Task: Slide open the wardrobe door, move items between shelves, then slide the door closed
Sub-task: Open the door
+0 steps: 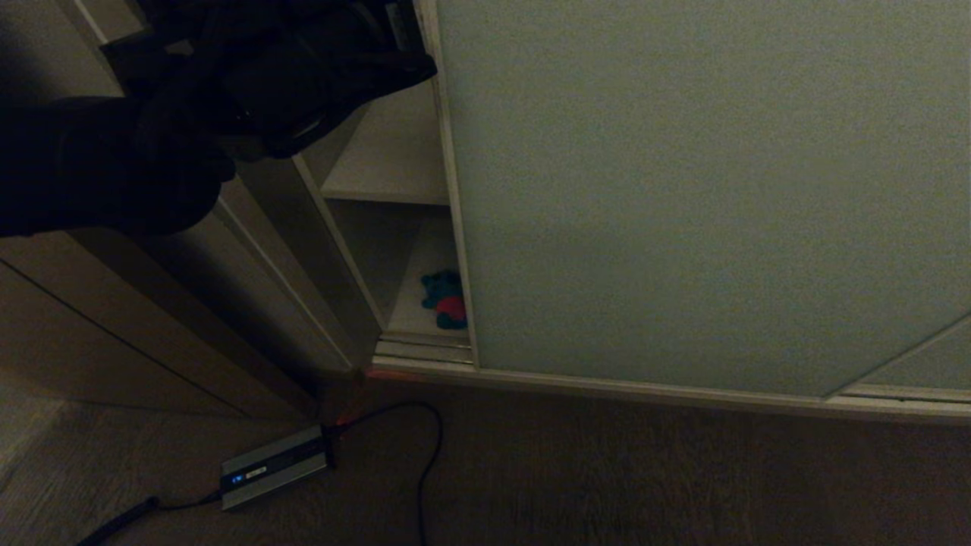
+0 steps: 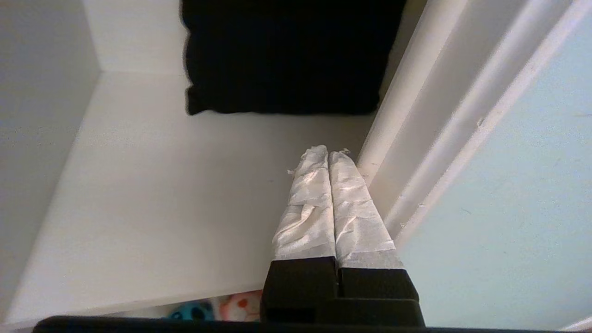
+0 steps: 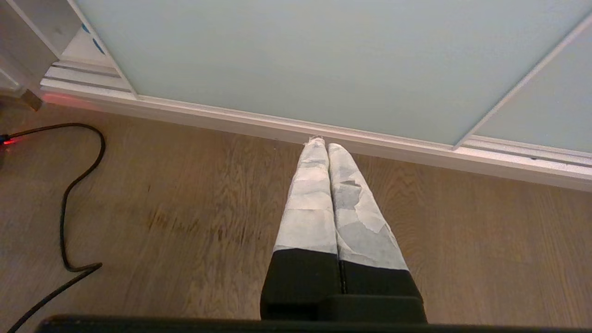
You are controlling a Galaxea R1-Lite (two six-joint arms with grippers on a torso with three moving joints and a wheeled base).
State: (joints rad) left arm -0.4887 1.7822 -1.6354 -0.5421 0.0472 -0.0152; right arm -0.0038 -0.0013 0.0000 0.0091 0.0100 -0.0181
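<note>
Left gripper (image 1: 402, 72) was up at the door's leading edge in the head view, fingers pressed flat together with nothing in them, right against the cream strip of the sliding wardrobe door (image 1: 705, 189). So the door was only cracked open, a narrow gap to the left of its edge. Through that gap you could see an upper shelf (image 1: 394, 171) and, lower down, the teal bear (image 1: 446, 299) in its red shirt lying just beside the door edge. On the floor (image 1: 607, 478) out in front of the door's bottom rail sat a little silver-grey box (image 1: 273, 466) with a cable (image 1: 428, 455).

Left wrist view made it clearer: the taped fingertips (image 2: 319, 159) were closed tight and sitting just beside the door frame strip (image 2: 467, 134), over the shelf board (image 2: 162, 185). A big dark folded cloth (image 2: 286, 55) sat at the back of that shelf, close to the door. Peeking out under the shelf's front edge were the pink plush (image 2: 240, 306) and a bit of the teal one next to it.

Right wrist view: right gripper (image 3: 326, 145) also pinched closed and empty, hanging over the floor in front of the door's bottom rail, looking parked.

My read: early days. Door barely started, both toys still down low, nothing moved yet, closing still to come.
</note>
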